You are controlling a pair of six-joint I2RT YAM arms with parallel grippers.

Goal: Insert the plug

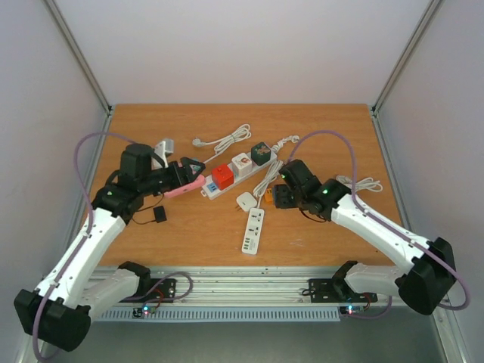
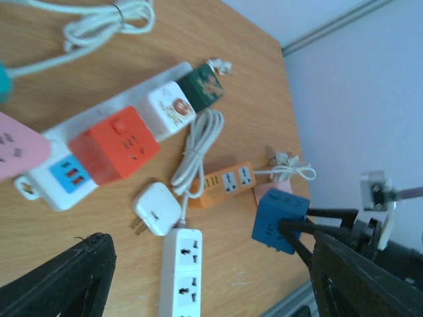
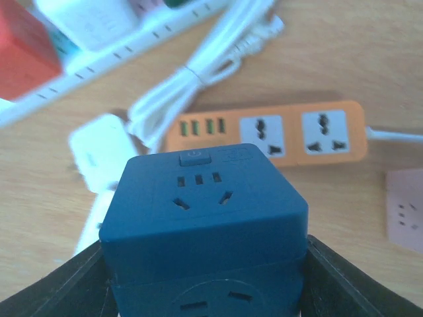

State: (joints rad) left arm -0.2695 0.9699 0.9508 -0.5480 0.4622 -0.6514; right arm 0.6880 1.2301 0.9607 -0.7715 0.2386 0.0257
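Observation:
My right gripper is shut on a blue cube plug, held by its sides a little above the table. The cube also shows in the left wrist view, hanging just right of the orange power strip. A long white power strip carries a red cube, a white cube and a green cube. My left gripper is open and empty, hovering over that strip's left end beside a pink socket block.
A short white power strip lies in front. A white adapter lies beside the orange strip. A small pink socket piece lies right of the blue cube. Coiled white cables lie at the back and right.

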